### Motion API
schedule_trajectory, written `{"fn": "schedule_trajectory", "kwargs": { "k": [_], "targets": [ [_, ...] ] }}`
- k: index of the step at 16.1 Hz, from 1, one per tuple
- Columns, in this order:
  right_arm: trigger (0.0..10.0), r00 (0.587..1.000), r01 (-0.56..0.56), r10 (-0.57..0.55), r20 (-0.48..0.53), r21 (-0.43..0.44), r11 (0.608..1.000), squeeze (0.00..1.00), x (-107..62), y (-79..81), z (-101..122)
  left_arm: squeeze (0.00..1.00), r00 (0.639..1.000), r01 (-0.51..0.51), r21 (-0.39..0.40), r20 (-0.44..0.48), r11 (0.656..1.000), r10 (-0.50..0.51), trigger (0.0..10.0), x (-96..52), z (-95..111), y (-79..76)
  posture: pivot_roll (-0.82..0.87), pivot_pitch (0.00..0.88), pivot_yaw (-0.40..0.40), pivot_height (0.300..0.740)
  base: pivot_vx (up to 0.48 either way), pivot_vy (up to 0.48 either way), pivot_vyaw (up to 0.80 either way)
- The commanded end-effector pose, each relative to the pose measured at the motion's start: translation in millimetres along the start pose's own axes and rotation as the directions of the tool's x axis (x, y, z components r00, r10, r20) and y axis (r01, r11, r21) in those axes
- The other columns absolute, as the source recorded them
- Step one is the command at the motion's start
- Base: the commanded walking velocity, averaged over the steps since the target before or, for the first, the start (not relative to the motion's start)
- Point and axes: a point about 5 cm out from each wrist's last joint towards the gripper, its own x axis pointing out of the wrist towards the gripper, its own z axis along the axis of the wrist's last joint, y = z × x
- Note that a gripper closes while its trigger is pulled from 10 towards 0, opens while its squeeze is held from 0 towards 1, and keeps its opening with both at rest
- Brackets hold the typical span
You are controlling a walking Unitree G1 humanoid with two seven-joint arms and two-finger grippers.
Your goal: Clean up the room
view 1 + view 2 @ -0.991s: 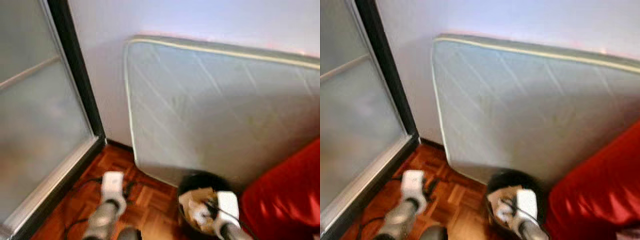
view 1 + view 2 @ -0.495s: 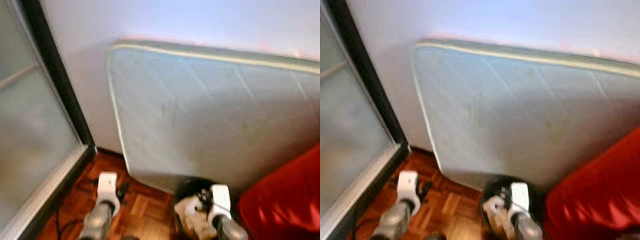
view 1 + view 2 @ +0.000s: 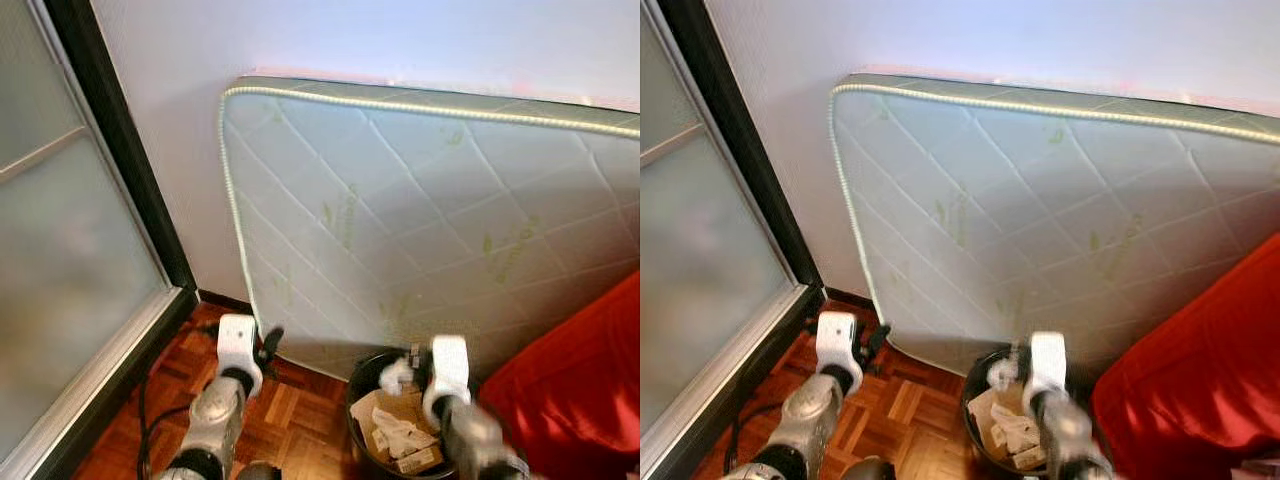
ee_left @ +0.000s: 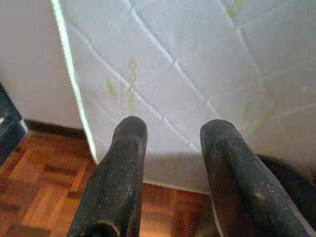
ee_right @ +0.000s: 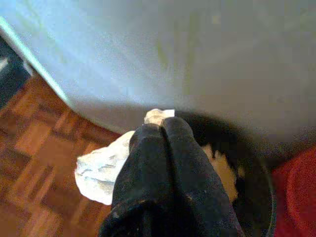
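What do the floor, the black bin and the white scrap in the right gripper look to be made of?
Floor: wood parquet, glossy reddish blocks in a basket-weave pattern. Black bin: probably plastic, smooth dark rim. White scrap, pinched by the right gripper: crumpled tissue or paper, soft creases.

Mattress (image 3: pixel 430 220) and red sofa (image 3: pixel 580 390) crowd the bin (image 3: pixel 365 375).

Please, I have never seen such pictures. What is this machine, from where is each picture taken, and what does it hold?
It is a walking robot with two arms. The two wide pictures come from its head, looking down. The other two come from cameras on its wrists. A mattress leans on the wall, a red sofa is beside it, and a black bin with paper scraps stands on the wooden floor. The right gripper, shut, holds a crumpled white paper near the bin. The left gripper is open and holds nothing.
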Motion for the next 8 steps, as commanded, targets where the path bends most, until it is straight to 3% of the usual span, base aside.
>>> {"fn": "schedule_trajectory", "kwargs": {
  "k": [1,4,8],
  "targets": [
    [10.0,1.000,0.002,-0.003,0.016,0.010,1.000,0.00,3.2,1.3,9.0,0.00,0.999,0.010,-0.002,0.031,1.000,-0.010,10.0,2.3,5.8,-1.7,0.08,0.002,-0.026,0.652,0.000,0.000,0.00],
    [10.0,0.997,0.044,-0.041,0.072,-0.032,0.999,0.00,9.8,4.4,31.6,0.00,0.998,0.027,0.015,0.056,1.000,-0.028,10.0,1.1,8.5,-2.4,0.10,0.025,-0.022,0.652,0.000,0.000,0.00],
    [10.0,0.983,0.162,-0.151,0.102,-0.106,0.981,0.00,8.0,-12.0,39.2,0.00,0.997,0.029,0.023,0.070,0.999,-0.030,10.0,-2.4,8.5,-0.5,0.11,0.035,-0.024,0.652,0.000,0.000,0.00]
  ]
}}
